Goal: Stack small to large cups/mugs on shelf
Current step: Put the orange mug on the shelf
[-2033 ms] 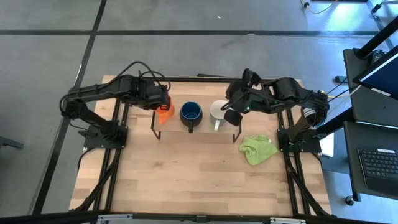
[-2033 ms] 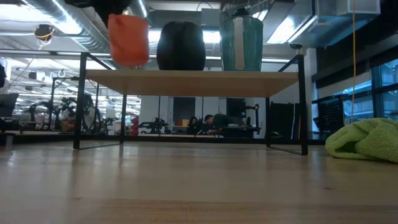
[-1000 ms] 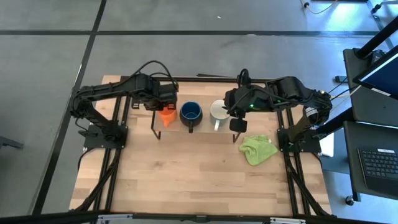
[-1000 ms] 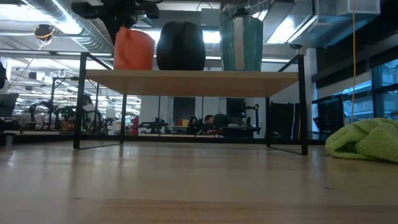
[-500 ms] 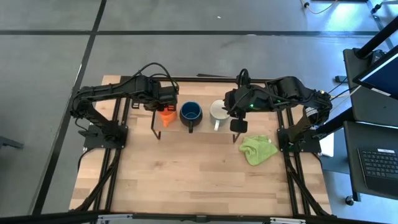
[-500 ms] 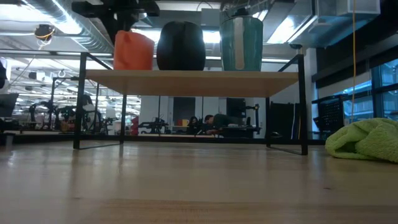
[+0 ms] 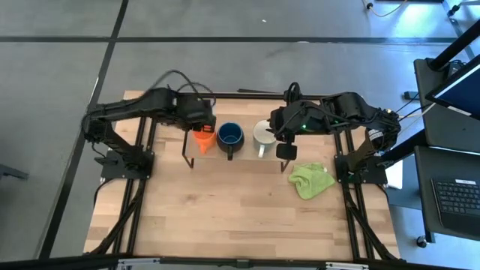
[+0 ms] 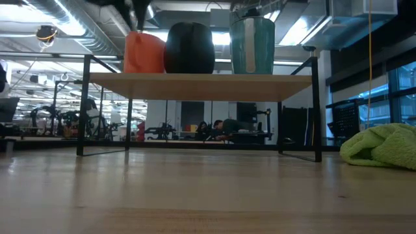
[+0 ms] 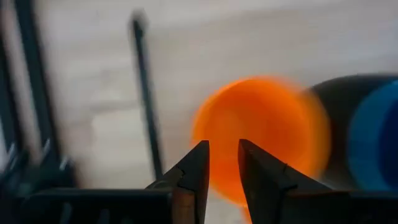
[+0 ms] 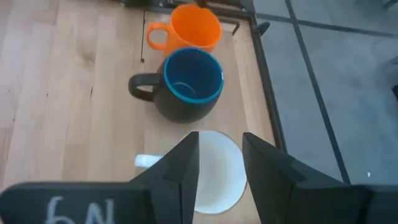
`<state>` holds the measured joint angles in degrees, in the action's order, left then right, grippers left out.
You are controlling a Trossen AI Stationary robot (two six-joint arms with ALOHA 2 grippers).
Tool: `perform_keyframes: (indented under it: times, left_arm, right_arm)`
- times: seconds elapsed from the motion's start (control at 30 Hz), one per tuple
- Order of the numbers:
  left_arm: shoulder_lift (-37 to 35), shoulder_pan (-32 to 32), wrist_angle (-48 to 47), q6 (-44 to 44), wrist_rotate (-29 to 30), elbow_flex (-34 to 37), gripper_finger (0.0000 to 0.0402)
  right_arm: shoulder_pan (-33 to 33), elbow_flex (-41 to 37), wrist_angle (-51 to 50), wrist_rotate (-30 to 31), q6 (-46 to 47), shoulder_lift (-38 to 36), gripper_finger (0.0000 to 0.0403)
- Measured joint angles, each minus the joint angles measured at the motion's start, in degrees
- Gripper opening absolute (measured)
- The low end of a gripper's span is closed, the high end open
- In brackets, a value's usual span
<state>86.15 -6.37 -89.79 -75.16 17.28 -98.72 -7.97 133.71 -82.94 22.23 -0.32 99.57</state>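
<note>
Three mugs (image 10: pixel 194 83) line shelf (image 8: pixel 195 84)

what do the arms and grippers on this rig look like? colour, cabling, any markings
Both arms are dark, near-black jointed links with loose black cables looping above them. The left gripper has two dark, tapered, wedge-shaped fingers with brownish inner faces. The right gripper has broader dark fingers, and its body carries pale handwritten characters that are hard to read.

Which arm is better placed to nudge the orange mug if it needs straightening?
Left, probably. The left gripper hovers just behind the orange mug at the shelf's left end; the right gripper sits over the white mug.
</note>
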Motion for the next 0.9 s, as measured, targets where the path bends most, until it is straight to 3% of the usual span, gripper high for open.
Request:
perform_keyframes:
  times: [0.2, 0.4, 0.5, 0.6, 0.8, 0.9]
  left_arm:
    - [-1.82, 7.82, 10.54, 14.63, 14.11, -12.55, 0.0080]
    - [-6.82, 22.04, 21.30, 28.66, 29.54, -11.73, 0.0080]
    - [-9.10, 29.86, 21.46, 27.29, 36.95, -6.55, 0.0080]
    - [-12.36, 36.57, 23.47, 20.52, 43.76, 2.41, 0.0080]
    - [-19.80, 46.40, 36.25, 10.15, 56.42, 22.25, 0.0074]
    - [-24.10, 48.14, 41.51, 8.88, 59.07, 28.29, 0.0064]
  right_arm:
    - [0.53, -0.09, 5.21, -2.83, -4.93, -3.16, 0.0124]
    - [3.92, -0.04, 6.50, -16.50, -5.42, -13.42, 0.0124]
    - [5.02, -0.03, 6.72, -19.36, -3.39, -20.18, 0.0124]
    - [4.64, 0.02, 7.30, -19.46, -1.49, -26.42, 0.0124]
    - [3.37, 0.09, 7.77, -19.78, -0.01, -35.13, 0.0124]
    - [3.37, 0.04, 4.36, -13.91, 7.11, -36.89, 0.0124]
